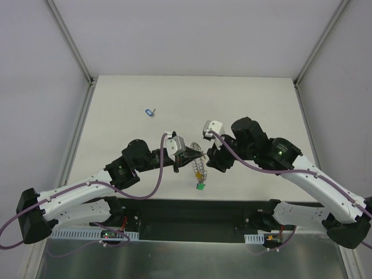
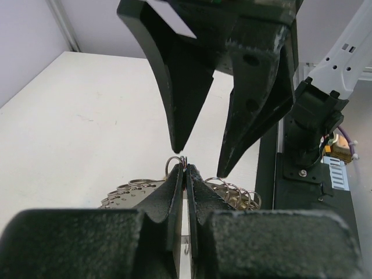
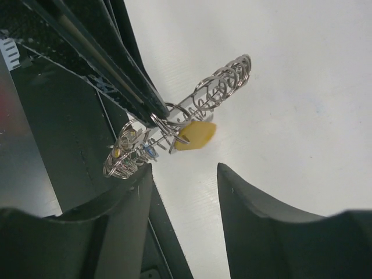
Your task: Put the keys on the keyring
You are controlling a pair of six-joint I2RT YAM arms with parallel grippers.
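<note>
My left gripper [image 2: 185, 161] is shut on one thin wire loop of the keyring [image 2: 129, 196], holding the ring above the table. In the right wrist view the keyring [image 3: 225, 83] shows edge-on, and a key with a yellow tag [image 3: 196, 135] hangs from the pinched loop. My right gripper [image 3: 183, 170] stands open just short of that key, with nothing between its fingers [image 2: 179, 125]. From above, the keyring [image 1: 198, 164] sits between the left gripper [image 1: 190, 152] and the right gripper [image 1: 210, 159]. A green-tagged key [image 1: 200, 186] hangs from its lower end. A blue-tagged key [image 1: 150, 111] lies alone farther back.
The white table [image 1: 244, 104] ends at a dark rail along its near edge [image 1: 192, 209], where both arm bases stand. The right arm's base [image 2: 311, 125] fills the right side of the left wrist view.
</note>
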